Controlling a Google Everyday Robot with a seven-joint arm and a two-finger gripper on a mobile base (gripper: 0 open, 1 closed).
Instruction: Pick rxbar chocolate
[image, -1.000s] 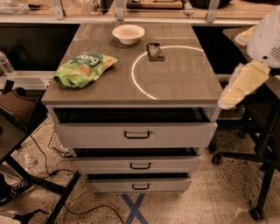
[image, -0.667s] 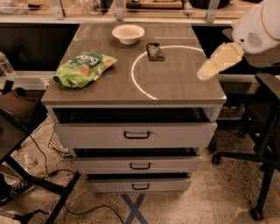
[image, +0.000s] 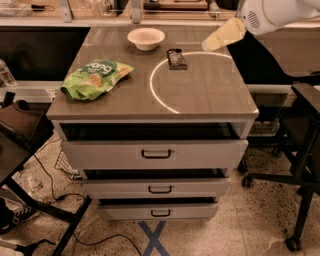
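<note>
The rxbar chocolate (image: 176, 58) is a small flat dark bar lying on the grey cabinet top (image: 210, 95), just right of the white bowl, at the top left of a bright ring of light. My gripper (image: 222, 36) comes in from the upper right on a white arm. It hangs above the back right of the cabinet top, to the right of the bar and apart from it. It holds nothing that I can see.
A white bowl (image: 145, 38) stands at the back of the top. A green crinkled chip bag (image: 95, 77) lies at the left. Below are three drawers (image: 156, 154). A black chair base (image: 300, 165) stands right, cables and a dark chair left.
My gripper has moved up and to the left, from beside the cabinet's right edge to above its back right part. The bar, bowl and bag have not moved.
</note>
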